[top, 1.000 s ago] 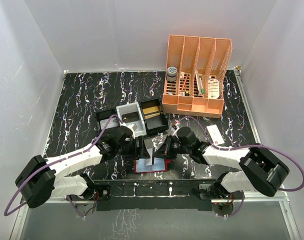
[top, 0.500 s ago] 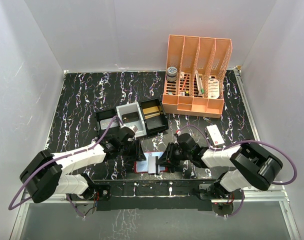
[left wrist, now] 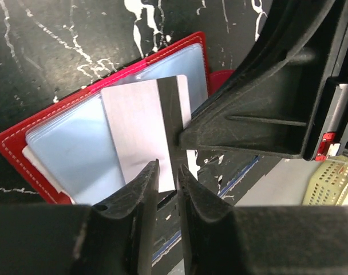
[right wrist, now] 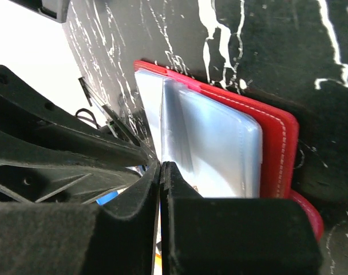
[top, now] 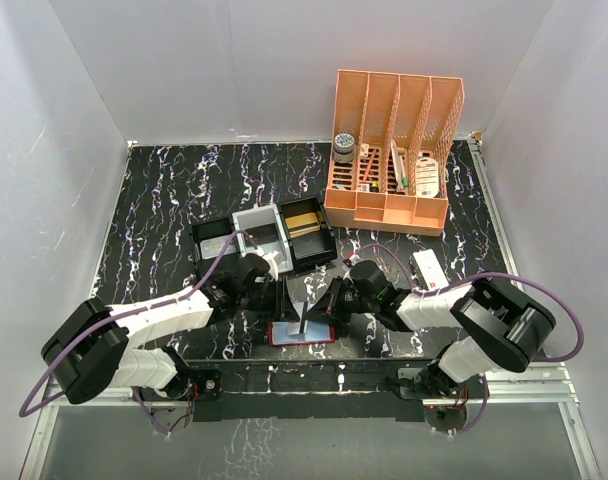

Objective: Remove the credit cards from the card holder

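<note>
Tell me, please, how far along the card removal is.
Done: the red card holder lies open. In hand: the right gripper pinches a grey card, tilted up over the blue sleeves; the left gripper hovers at its edge. Left: setting it aside; other cards cannot be made out.

Almost no room lies between the left gripper (left wrist: pixel 167 169) and the right gripper (right wrist: pixel 161 165). Their fingertips nearly meet over the open red card holder (left wrist: pixel 25 137), and the raised grey card (left wrist: pixel 139 132), pinched by the right one, fills the gap. Just beyond the left gripper stands the black compartmented tray (top: pixel 264 235). Beyond and outward of the right gripper lies a small white box (top: pixel 429 270), and farther off is the orange desk organizer (top: pixel 389 150). Bare table (top: pixel 154 220) stretches outward of the left gripper.
</note>
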Motion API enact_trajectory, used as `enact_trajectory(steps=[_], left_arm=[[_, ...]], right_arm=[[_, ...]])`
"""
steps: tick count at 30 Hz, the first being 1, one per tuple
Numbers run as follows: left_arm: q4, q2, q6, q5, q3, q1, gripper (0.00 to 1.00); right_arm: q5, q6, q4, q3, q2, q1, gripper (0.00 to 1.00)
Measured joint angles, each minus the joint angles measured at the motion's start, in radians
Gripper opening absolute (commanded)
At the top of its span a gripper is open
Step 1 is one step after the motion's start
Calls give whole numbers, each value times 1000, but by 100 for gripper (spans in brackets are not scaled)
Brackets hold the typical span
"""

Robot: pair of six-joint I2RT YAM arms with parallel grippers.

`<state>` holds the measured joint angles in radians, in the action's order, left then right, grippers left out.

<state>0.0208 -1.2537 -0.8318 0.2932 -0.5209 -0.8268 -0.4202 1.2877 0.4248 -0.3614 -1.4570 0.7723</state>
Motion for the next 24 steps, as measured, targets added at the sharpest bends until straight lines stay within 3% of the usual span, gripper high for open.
enact_trajectory(steps=[10, 12, 16, 24], left_arm=[[-21, -7, -1, -66, 5, -1, 29], [-14, 16, -11, -71, 27, -1, 24], [-13, 6, -10, -58, 48, -1, 13], [-1, -36, 20, -18, 48, -2, 9]], right_arm=[[-29, -26, -8, -4, 8, 0, 0], [-43, -38, -16, -4, 20, 0, 1], [-50, -52, -32, -1, 46, 0, 11], [-55, -39, 23, 26, -6, 0, 25]])
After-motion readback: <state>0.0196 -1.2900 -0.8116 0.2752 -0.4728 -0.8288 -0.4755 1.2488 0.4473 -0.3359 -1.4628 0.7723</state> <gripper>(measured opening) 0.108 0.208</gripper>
